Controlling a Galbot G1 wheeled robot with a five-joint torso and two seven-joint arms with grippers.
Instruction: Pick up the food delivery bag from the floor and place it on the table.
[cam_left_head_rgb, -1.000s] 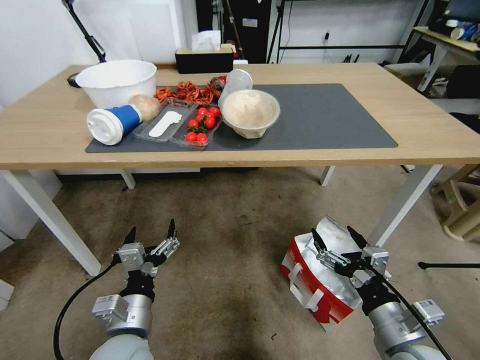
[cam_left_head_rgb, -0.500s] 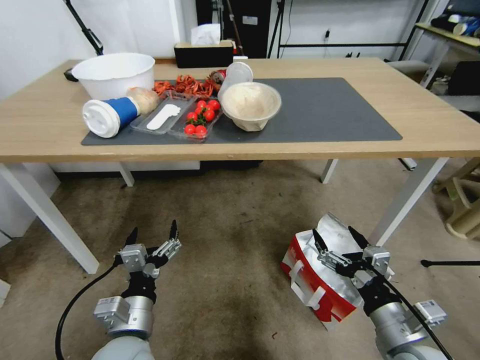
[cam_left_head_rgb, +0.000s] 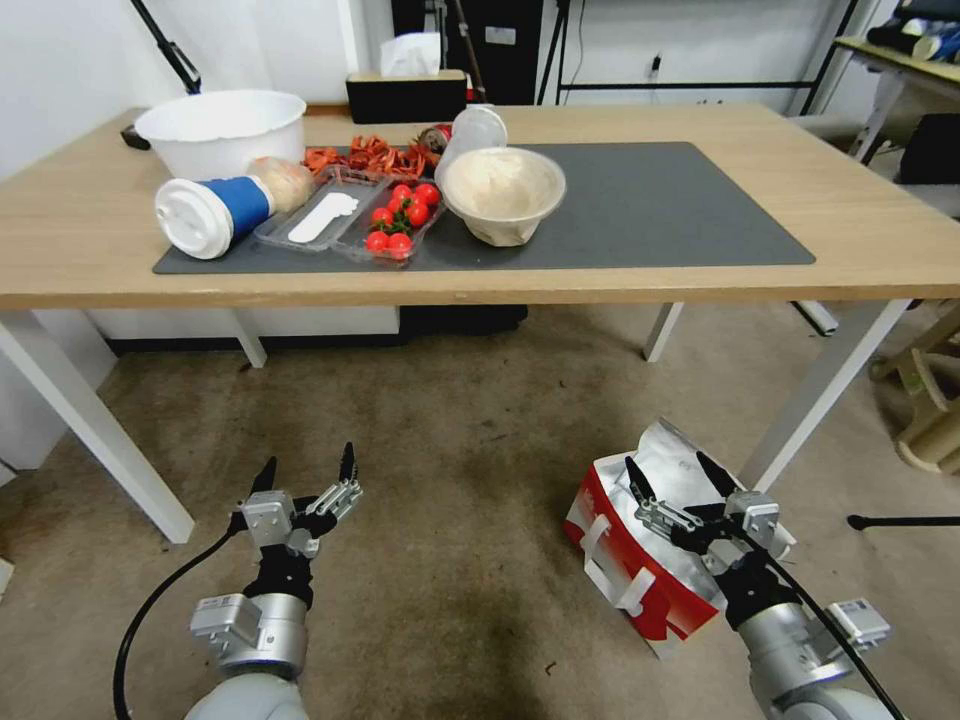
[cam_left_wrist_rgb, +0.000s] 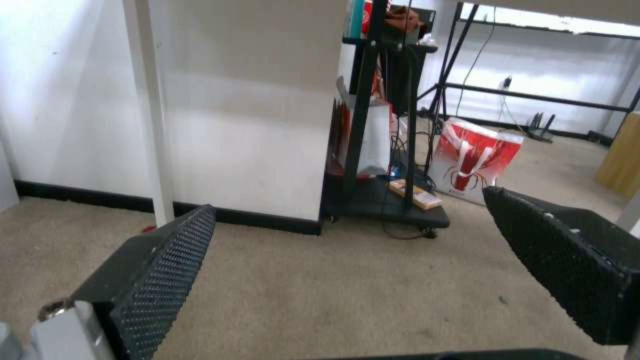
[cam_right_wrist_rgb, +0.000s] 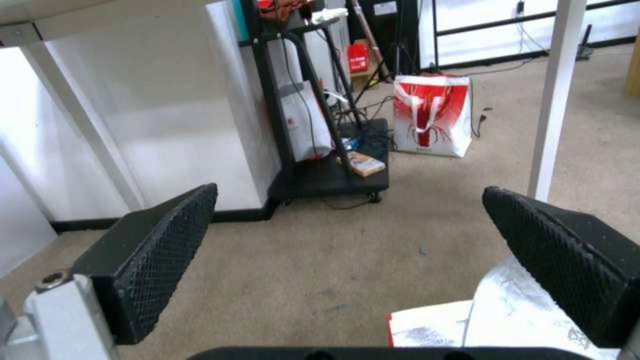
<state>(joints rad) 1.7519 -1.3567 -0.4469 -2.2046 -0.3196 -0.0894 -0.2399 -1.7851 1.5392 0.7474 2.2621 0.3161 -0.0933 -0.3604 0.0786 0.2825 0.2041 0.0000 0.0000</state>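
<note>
The food delivery bag (cam_left_head_rgb: 625, 550), red and white with a silver foil lining and white strap handles, stands on the carpeted floor (cam_left_head_rgb: 470, 470) at the lower right, beside a white table leg (cam_left_head_rgb: 825, 385). My right gripper (cam_left_head_rgb: 668, 468) hangs open just over the bag's foil top, holding nothing. In the right wrist view its fingers (cam_right_wrist_rgb: 160, 250) spread wide, with the foil edge of the bag (cam_right_wrist_rgb: 513, 310) under one of them. My left gripper (cam_left_head_rgb: 306, 462) is open over bare carpet to the left. The light-wood table (cam_left_head_rgb: 880, 250) with its dark grey mat (cam_left_head_rgb: 660, 210) stands ahead.
A white bowl stands off the mat, on the bare wood; the mat's left half holds a tipped blue cup (cam_left_head_rgb: 205, 212), a tray of tomatoes (cam_left_head_rgb: 398, 218) and a paper bowl (cam_left_head_rgb: 503, 192). Another red-and-white bag (cam_right_wrist_rgb: 430, 115) stands far off by a black rack (cam_right_wrist_rgb: 320, 150). A wooden stool (cam_left_head_rgb: 930, 400) sits at right.
The whole head picture has shifted, so the camera moved: the table and bag sit slightly higher in view. Both grippers keep the same open pose.
</note>
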